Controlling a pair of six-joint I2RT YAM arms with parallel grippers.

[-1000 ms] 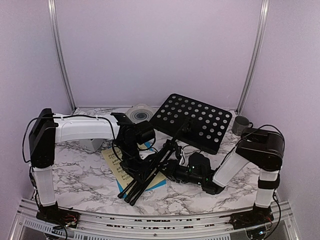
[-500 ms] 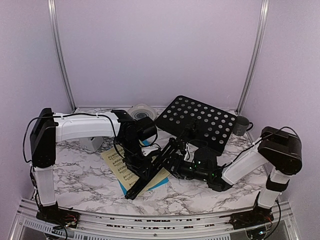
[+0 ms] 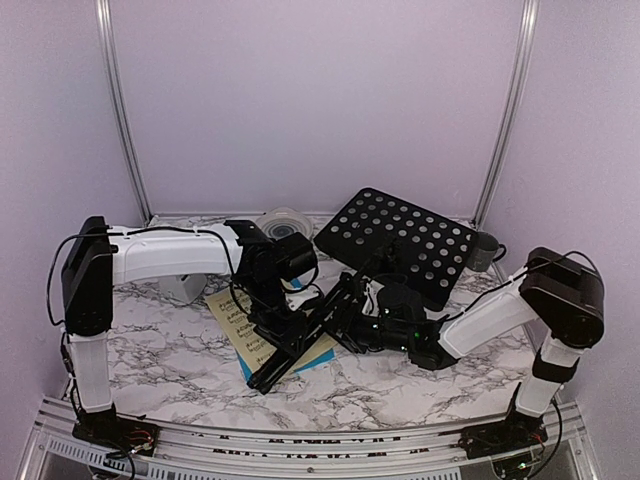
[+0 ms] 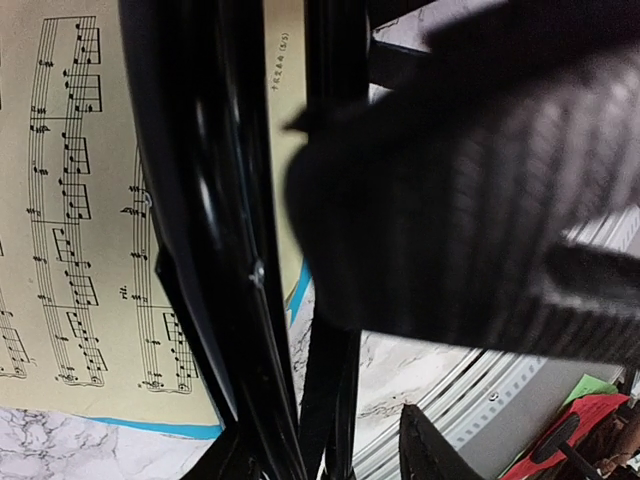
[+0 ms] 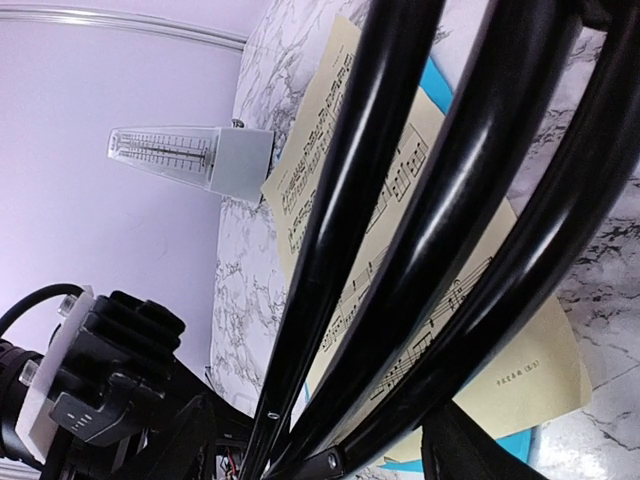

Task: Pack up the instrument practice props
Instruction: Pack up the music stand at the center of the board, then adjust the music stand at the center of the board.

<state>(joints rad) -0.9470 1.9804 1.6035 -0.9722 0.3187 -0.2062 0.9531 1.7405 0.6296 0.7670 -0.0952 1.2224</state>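
Note:
The black hole-punched music stand (image 3: 400, 243) lies tipped over, its plate at the back right and its folded legs (image 3: 300, 338) slanting down to the left over the sheet-music pages. A yellow page (image 3: 232, 312) rests on a blue one (image 3: 318, 356). My left gripper (image 3: 283, 322) straddles the legs (image 4: 215, 230) with its jaws open and a gap at the right finger (image 4: 432, 448). From the right, my right gripper (image 3: 352, 322) also stands open around the legs (image 5: 450, 200). The white metronome (image 5: 190, 160) stands at the left, mostly hidden behind the left arm in the top view.
A dark mug (image 3: 484, 249) stands at the back right beside the stand's plate. A roll of tape (image 3: 280, 224) sits by the back wall. The metal rail (image 3: 300, 440) runs along the table's near edge.
The stand has shifted a little to the right, and its leg ends now lie slightly farther back. Both grippers have opened. The right gripper has risen a little.

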